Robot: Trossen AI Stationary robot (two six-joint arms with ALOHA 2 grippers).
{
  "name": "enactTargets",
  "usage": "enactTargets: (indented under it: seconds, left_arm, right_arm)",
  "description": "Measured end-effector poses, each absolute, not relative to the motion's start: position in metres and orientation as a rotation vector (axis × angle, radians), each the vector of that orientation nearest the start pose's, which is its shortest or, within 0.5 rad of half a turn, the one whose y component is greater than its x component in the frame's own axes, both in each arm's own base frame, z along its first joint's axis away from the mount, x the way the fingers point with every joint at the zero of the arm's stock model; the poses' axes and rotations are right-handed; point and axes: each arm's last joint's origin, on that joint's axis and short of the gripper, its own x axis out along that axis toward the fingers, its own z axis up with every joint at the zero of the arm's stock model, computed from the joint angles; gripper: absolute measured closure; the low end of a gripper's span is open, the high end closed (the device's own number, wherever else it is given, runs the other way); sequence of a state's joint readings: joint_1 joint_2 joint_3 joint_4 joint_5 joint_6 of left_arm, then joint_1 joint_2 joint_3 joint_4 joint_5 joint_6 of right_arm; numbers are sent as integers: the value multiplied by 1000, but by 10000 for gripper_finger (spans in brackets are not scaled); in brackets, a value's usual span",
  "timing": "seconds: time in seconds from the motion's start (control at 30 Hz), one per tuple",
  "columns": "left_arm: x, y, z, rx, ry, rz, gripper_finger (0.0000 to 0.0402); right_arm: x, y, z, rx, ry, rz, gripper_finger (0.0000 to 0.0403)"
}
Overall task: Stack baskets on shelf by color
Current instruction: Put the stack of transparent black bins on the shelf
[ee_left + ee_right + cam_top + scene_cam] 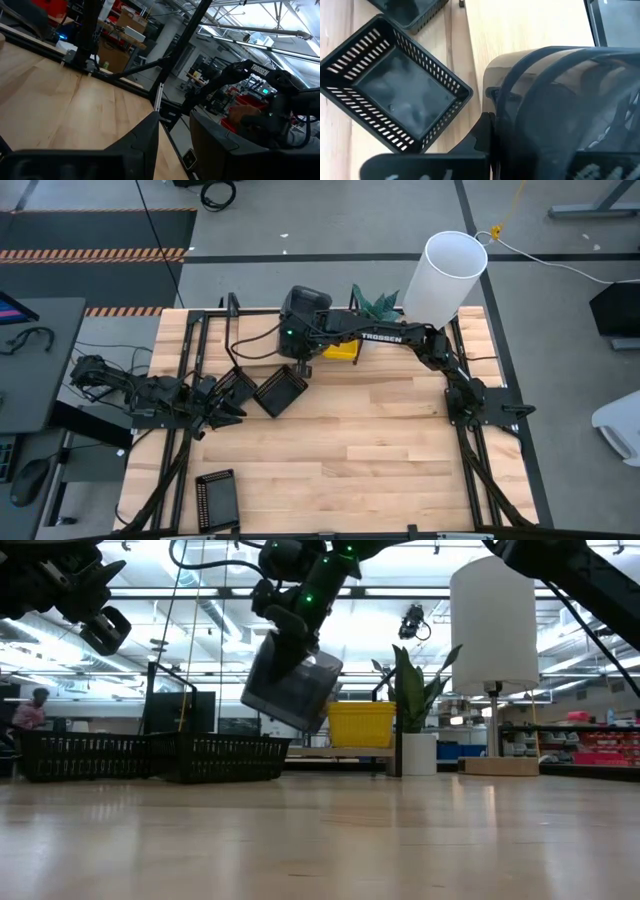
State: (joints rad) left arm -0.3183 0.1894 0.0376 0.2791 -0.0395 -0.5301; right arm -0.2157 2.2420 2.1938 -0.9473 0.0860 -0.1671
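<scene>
From above, the right gripper (pixel 300 350) hangs just on the table side of the bright yellow plastic basket (pixel 343 352) on the shelf (pixel 200 315), the nearer arm to it. The left gripper (pixel 225 408), part open and empty, sits beside a black slatted basket (pixel 281 391).

At table height, the right gripper is clamped on a smoky grey rounded basket (pixel 293 690), tilted in the air beside the yellow one.

The right wrist view shows the grey basket (pixel 560 110) to the right of the black slatted one.

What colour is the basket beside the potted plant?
Bright yellow plastic basket, clearest in the low view.
</scene>
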Motion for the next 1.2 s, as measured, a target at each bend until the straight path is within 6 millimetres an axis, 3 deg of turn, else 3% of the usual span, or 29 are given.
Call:
enactTargets:
  seconds: [0.33,0.8,1.2]
  left_arm:
    - [103,-33,188,-549,-49,-305,285]
    - [103,-33,188,-549,-49,-305,285]
    - [103,-33,188,-549,-49,-305,285]
  right_arm:
    - [471,-106,273,-100,1041,-174,364]
    - [471,-105,273,-64,1038,-171,284]
    - [473,-99,273,23,1022,-273,290]
